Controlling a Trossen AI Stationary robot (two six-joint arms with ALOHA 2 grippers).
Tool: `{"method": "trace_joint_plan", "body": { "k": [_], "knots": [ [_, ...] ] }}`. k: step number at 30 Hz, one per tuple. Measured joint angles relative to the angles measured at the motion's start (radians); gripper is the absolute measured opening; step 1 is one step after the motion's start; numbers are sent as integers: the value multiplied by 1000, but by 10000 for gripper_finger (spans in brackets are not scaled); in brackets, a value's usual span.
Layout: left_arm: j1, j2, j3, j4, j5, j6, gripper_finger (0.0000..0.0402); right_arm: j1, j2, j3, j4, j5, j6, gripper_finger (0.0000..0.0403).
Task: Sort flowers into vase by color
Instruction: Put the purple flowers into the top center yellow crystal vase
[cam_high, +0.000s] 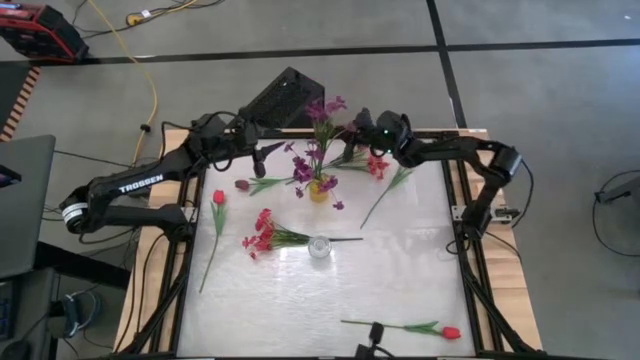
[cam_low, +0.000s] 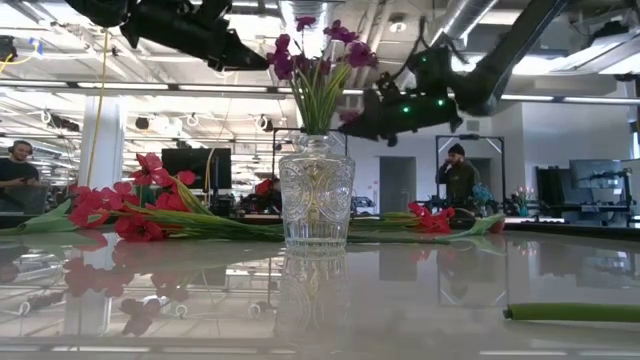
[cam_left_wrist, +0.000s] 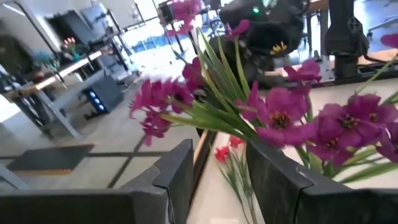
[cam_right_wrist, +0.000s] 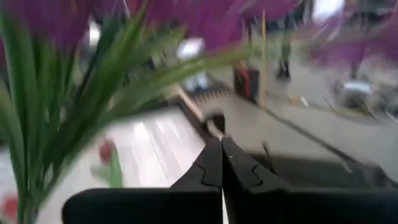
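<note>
A bunch of purple flowers (cam_high: 322, 150) stands upright in a small vase (cam_high: 318, 190) at the far middle of the table. A clear cut-glass vase (cam_high: 319, 247) stands nearer, and in the low view the cut-glass vase (cam_low: 315, 200) lines up with the purple bunch. My left gripper (cam_high: 260, 155) hovers open just left of the bunch. In the left wrist view the purple flowers (cam_left_wrist: 280, 115) show beyond my left gripper (cam_left_wrist: 217, 152), untouched. My right gripper (cam_high: 358, 122) is shut beside the top of the bunch. In its wrist view my right gripper (cam_right_wrist: 221, 146) has nothing between its fingers.
Lying flat on the table are a red-pink spray (cam_high: 262, 238), a red tulip (cam_high: 218, 198), a maroon tulip (cam_high: 242, 184), another red-pink spray (cam_high: 377, 166) and a red tulip (cam_high: 450, 332) at the near edge. A black box (cam_high: 282, 98) sits beyond the far edge.
</note>
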Motion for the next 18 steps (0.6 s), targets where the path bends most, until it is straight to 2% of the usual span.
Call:
{"method": "trace_joint_plan", "body": {
  "k": [3, 6, 13, 18],
  "knots": [
    [0, 1, 0, -17, 3, -9, 139, -31, 47, 3, 190, -106, 101, 16],
    [0, 1, 0, -16, 22, -27, 139, -45, 82, 27, 281, -212, 179, 16],
    [-1, -9, -55, -14, 100, -72, 139, -7, 76, 58, 276, -377, 196, 16],
    [0, -42, -168, 108, 97, -144, 139, 23, 4, 57, 236, -543, 195, 16]
  ]
}}
